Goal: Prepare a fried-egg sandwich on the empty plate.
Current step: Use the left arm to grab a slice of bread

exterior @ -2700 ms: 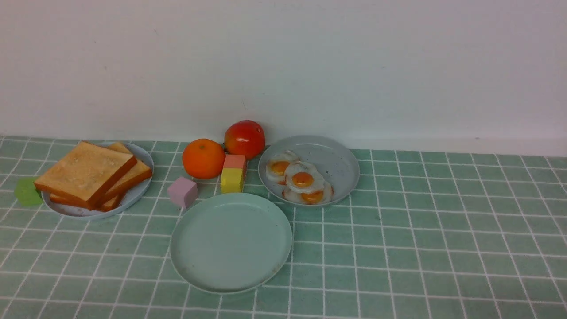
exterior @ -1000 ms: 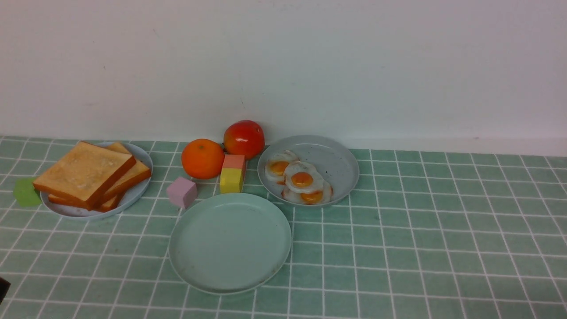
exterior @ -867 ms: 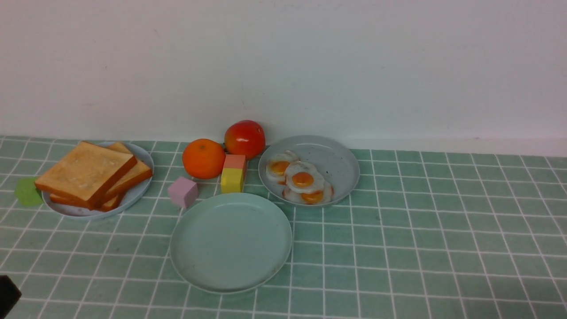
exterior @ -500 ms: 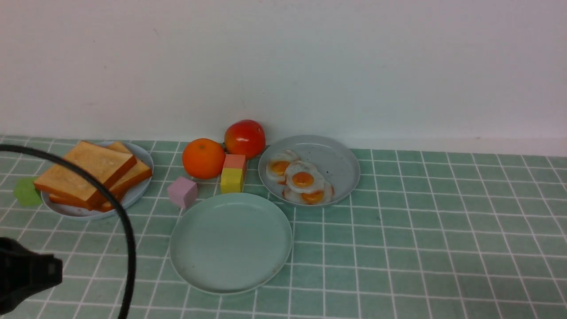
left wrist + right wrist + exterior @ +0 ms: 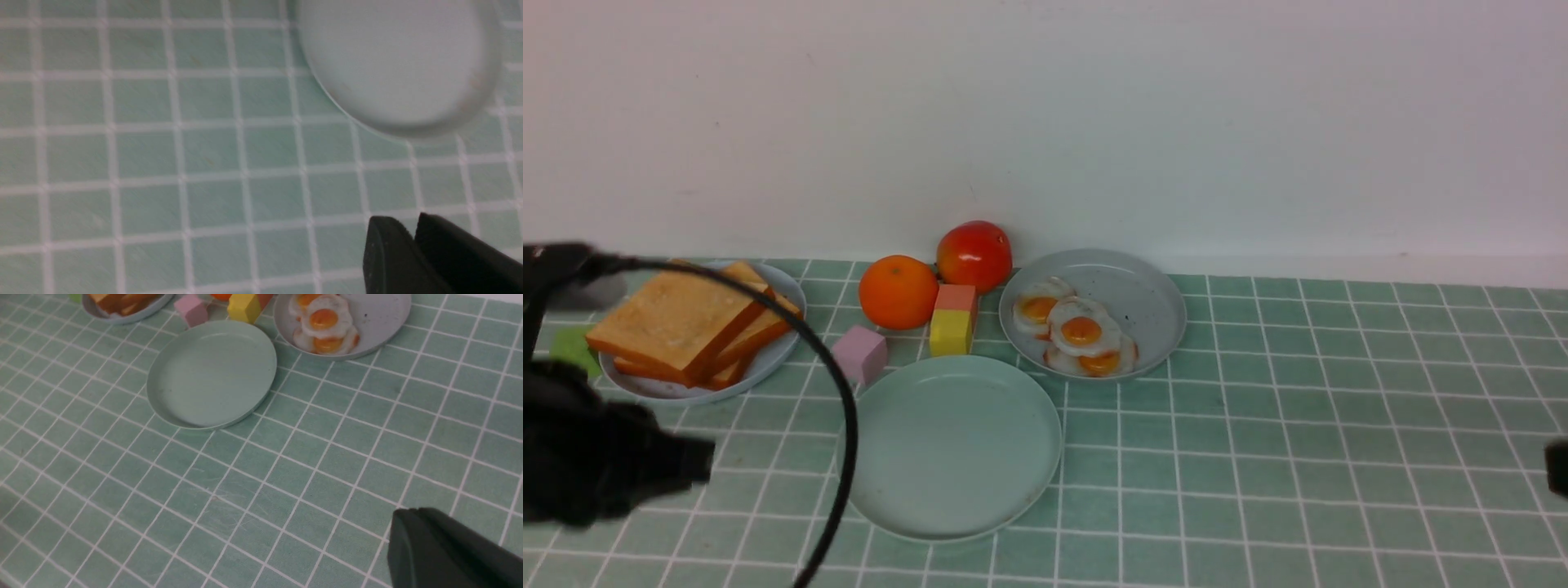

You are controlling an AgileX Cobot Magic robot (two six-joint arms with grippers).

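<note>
- Where the green-tiled tabletop (image 5: 1298, 425) runs toward the camera, the empty plate (image 5: 947, 449) lies just left of centre. It is plain mint green with a low rim and nothing on it.
- Just behind it to the right sits a grey speckled plate (image 5: 1143, 298). It carries three fried eggs (image 5: 1081, 331), which overlap one another along its near-left side. The two plates' rims come close; whether they touch, I cannot tell.
- Far to the left, a pale bluish-white plate (image 5: 768, 358) holds a stack of toast slices (image 5: 670, 318). They are golden with darker crusts, and the lower slices poke out from under the top one.
- Between the toast plate and the egg plate stand an orange (image 5: 898, 291) and a glossy red fruit (image 5: 974, 256).
- In front of these are a pink cube (image 5: 859, 354) and a yellow block (image 5: 950, 332), with a salmon block (image 5: 956, 297) right behind the yellow one.
- The left arm (image 5: 596, 465) is a blurred black bulk low at the near left, in front of the toast plate. Its cable (image 5: 849, 433) arches across that plate and drops past the empty plate's left rim.
- In the left wrist view, the left gripper (image 5: 413, 222) hangs over bare tiles, near the empty plate's rim but apart from it. Its fingers (image 5: 384, 253) are slightly open with only a small gap between them, and they hold nothing.
- The right gripper (image 5: 408, 516) shows as a single dark wedge, pressed closed and holding nothing. It is over bare tiles well to the right of the empty plate.
</note>
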